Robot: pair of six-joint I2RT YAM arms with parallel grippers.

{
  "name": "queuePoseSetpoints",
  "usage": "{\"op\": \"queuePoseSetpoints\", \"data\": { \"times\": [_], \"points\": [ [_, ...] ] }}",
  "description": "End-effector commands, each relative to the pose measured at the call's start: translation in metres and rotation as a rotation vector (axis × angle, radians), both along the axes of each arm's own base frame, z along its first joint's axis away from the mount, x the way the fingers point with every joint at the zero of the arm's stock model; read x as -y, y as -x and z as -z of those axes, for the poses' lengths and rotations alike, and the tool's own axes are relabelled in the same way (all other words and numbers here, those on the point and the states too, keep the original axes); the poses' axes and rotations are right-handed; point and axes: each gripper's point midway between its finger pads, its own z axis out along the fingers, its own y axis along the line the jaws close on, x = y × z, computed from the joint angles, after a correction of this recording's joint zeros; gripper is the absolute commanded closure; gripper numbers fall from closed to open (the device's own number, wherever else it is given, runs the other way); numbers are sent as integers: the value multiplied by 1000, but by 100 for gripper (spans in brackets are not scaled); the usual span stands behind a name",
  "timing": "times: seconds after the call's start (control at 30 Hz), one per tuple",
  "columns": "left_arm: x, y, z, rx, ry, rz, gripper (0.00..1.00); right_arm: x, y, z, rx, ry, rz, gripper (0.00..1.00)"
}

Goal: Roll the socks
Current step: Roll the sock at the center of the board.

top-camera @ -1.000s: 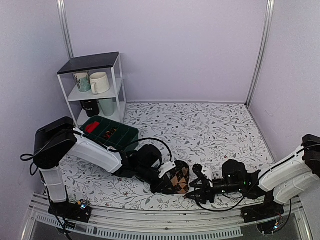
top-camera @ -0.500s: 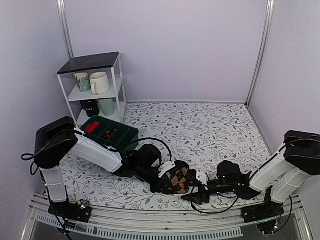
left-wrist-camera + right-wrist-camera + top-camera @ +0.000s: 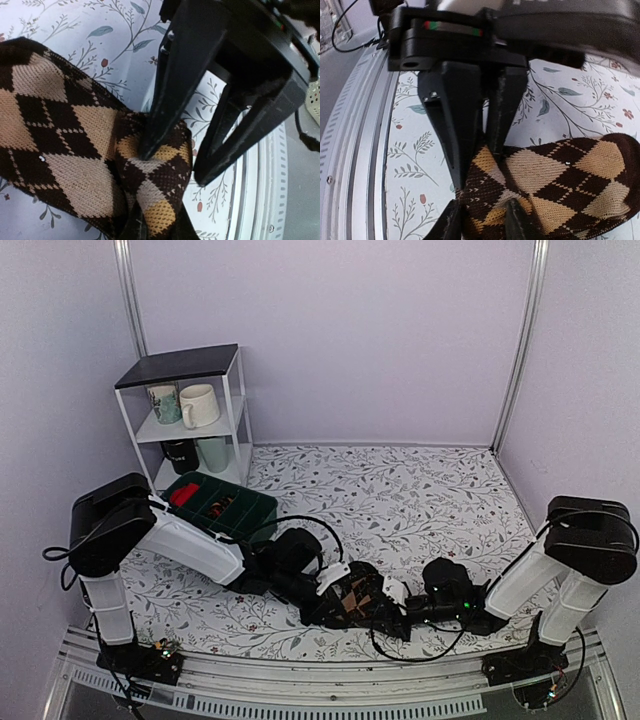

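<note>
A brown argyle sock (image 3: 357,592) lies bunched on the floral cloth near the front edge. My left gripper (image 3: 338,590) is shut on a fold of it; in the left wrist view (image 3: 157,229) the sock (image 3: 75,145) is pinched between the jaws. My right gripper (image 3: 386,604) is open and meets the same fold from the right. In the right wrist view (image 3: 482,222) its jaws stand apart with the sock (image 3: 570,170) between them. In the left wrist view one right finger (image 3: 160,115) presses on the sock and the other stands beside its edge.
A green bin (image 3: 220,502) with small items sits at the left behind my left arm. A white shelf (image 3: 185,415) with mugs stands at the back left. The metal front rail (image 3: 300,680) runs just below the grippers.
My right gripper has moved left along the front edge, from apart from the sock to around its fold. My left gripper and the sock have hardly moved.
</note>
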Motion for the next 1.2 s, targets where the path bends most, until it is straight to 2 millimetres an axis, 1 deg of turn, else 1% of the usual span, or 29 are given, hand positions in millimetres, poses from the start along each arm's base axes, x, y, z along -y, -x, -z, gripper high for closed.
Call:
{"op": "queuePoseSetpoints", "data": {
  "times": [0.0,0.1,0.17,0.2,0.27,0.3,0.43,0.53,0.63,0.67,0.7,0.73,0.83,0.9,0.93,1.0,1.07,1.17],
  "points": [
    [-77,31,88,-130,-378,-24,100,18,20,44,-181,135,13,76],
    [-75,29,86,-121,-370,-28,100,24,21,50,-239,149,57,84],
    [-74,29,87,-123,-370,-26,100,28,20,48,-248,144,83,83],
    [-73,29,87,-125,-369,-24,100,30,19,45,-242,136,96,77],
    [-73,30,88,-130,-367,-21,100,33,12,38,-214,123,141,60],
    [-73,30,89,-131,-368,-20,100,35,8,35,-204,127,160,56],
    [-75,30,89,-130,-371,-23,100,33,-1,18,-140,122,179,44],
    [-75,30,89,-129,-368,-25,100,35,-7,8,-80,107,188,29],
    [-75,30,89,-128,-368,-24,100,41,-21,-1,-23,116,263,21],
    [-75,29,90,-128,-368,-26,100,45,-29,-9,8,102,305,7],
    [-75,29,90,-128,-369,-26,100,50,-38,-20,43,74,362,1],
    [-74,29,89,-127,-366,-26,100,56,-46,-29,63,43,422,0],
    [-73,27,88,-119,-361,-22,100,65,-54,-56,115,-28,483,0],
    [-72,26,88,-116,-360,-23,100,79,-67,-73,136,-83,603,0],
    [-72,26,88,-114,-360,-23,100,85,-71,-79,135,-107,644,0],
    [-71,25,88,-113,-356,-23,100,87,-68,-89,122,-139,644,0],
    [-71,26,87,-115,-353,-23,100,84,-62,-89,126,-106,593,0],
    [-71,25,86,-110,-351,-24,100,81,-58,-77,53,-38,583,0]
  ]
}}
